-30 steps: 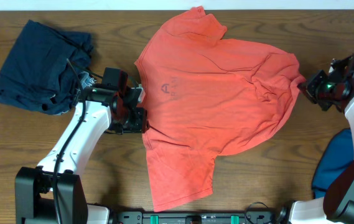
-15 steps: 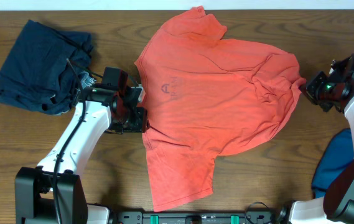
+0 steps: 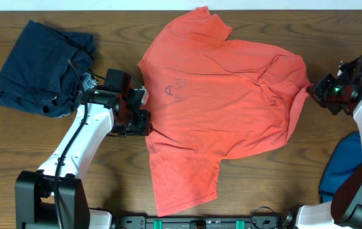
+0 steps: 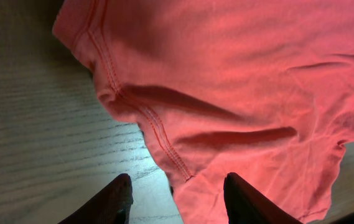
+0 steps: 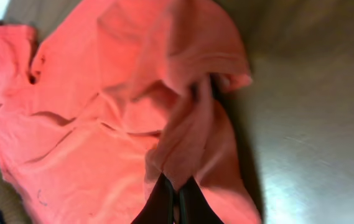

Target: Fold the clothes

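Right wrist view: right fingers (image 5: pixel 162 204) pinched shut on T-shirt (image 5: pixel 89 112). Left wrist view: left fingers (image 4: pixel 116 200) apart, empty, largely cropped.

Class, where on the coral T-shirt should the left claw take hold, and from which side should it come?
Probably the double-stitched edge of the T-shirt, approached low from the bare table side. That seam lies thick and slightly raised off the wood, just ahead of the open left claw.

Dark wood-grain table (image 3: pixel 263 184)
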You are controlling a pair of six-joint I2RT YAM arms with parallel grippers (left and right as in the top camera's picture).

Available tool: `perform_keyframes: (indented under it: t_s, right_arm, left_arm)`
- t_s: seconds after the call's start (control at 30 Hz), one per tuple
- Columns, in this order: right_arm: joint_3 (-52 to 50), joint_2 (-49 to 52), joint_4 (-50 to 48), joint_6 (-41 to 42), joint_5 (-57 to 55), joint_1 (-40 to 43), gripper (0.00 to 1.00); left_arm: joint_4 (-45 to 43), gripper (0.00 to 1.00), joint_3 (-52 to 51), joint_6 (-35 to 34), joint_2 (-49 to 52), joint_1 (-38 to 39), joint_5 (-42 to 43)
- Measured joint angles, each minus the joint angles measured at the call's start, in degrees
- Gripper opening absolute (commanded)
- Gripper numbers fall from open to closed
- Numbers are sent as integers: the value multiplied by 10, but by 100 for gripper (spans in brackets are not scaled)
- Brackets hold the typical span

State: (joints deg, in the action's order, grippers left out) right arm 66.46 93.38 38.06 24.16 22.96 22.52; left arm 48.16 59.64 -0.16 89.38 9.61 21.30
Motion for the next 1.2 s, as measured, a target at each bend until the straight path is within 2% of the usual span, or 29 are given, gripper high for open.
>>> perform_keyframes:
  t_s: [0.1, 0.27, 0.43, 0.47, 0.53, 0.57, 0.6, 0.87, 1.2]
  right_arm:
    - [18, -24, 72, -21, -2, 40, 1]
    - [117, -101, 223, -66, -38, 121, 1]
    - [179, -171, 303, -82, -96, 172, 3]
    - [182, -179, 316, -83, -112, 175, 9]
    - [182, -182, 341, -80, -141, 177, 37]
    - [182, -180, 348, -80, -158, 178, 47]
    - [182, -176, 350, -80, -172, 179, 51]
    - [182, -166, 327, -78, -191, 179, 56]
    - [182, -166, 268, -121, -29, 173, 58]
  left_arm:
    - [10, 49, 0, 0, 0, 0, 0]
    - [27, 49, 0, 0, 0, 0, 0]
    - [30, 49, -2, 0, 0, 0, 0]
    - [30, 49, -3, 0, 0, 0, 0]
    - [30, 50, -9, 0, 0, 0, 0]
    - [30, 49, -12, 0, 0, 0, 0]
    - [30, 50, -18, 0, 0, 0, 0]
    - [9, 54, -49, 0, 0, 0, 0]
    - [-130, 54, -95, -26, 0, 0, 9]
